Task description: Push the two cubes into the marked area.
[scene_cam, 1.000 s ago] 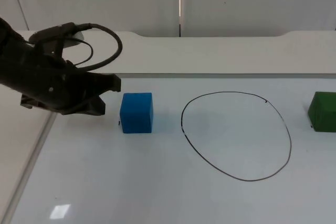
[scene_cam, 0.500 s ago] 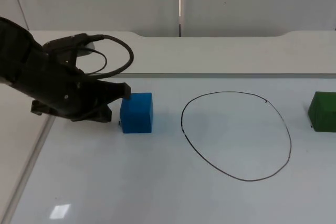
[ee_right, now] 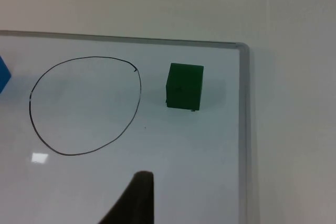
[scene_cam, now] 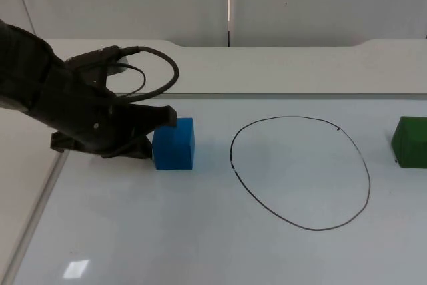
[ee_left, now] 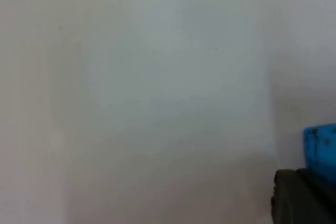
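Blue cube, black-marked on one face with no writing I can read, sits on the white table just outside the black-outlined oval. My left gripper is against its outer side; its fingers are shut. Green cube, unmarked, rests beside the oval's other edge

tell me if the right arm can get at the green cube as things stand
Probably yes. The green cube stands alone on the white board, outside the drawn circle, with nothing beside it, and the right wrist view looks down on it unobstructed.
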Robot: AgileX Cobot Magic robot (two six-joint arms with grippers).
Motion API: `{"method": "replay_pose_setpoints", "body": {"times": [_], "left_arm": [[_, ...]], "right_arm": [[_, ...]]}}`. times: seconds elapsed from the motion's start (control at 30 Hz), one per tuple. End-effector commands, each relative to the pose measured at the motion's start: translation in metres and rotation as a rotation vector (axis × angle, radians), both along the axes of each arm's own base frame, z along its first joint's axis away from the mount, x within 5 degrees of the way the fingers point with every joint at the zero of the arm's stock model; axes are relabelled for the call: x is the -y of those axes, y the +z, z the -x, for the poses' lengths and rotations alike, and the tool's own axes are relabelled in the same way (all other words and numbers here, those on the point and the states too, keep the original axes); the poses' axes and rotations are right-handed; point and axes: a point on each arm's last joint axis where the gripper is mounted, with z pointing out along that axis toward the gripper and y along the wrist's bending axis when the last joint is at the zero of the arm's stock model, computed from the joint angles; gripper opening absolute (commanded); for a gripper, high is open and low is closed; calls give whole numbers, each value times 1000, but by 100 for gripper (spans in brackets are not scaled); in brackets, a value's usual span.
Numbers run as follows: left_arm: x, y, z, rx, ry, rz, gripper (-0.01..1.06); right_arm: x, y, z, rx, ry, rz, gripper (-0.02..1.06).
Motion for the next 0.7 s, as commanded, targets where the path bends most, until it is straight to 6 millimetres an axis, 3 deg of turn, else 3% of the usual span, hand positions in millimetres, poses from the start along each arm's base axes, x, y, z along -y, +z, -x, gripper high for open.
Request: {"method": "replay_pose_setpoints", "body": {"times": [0.0, 0.27, 0.67], "left_arm": [[8, 2, 1, 8, -16, 9, 0], [29, 6, 3, 33, -73, 6, 0], [26, 5, 1, 47, -58, -38, 0]], "right_arm": [[0, -1, 0, 4, -4, -3, 105], [0, -1, 0, 4, -4, -3, 105], [0, -1, 0, 4, -4, -3, 105]]}}
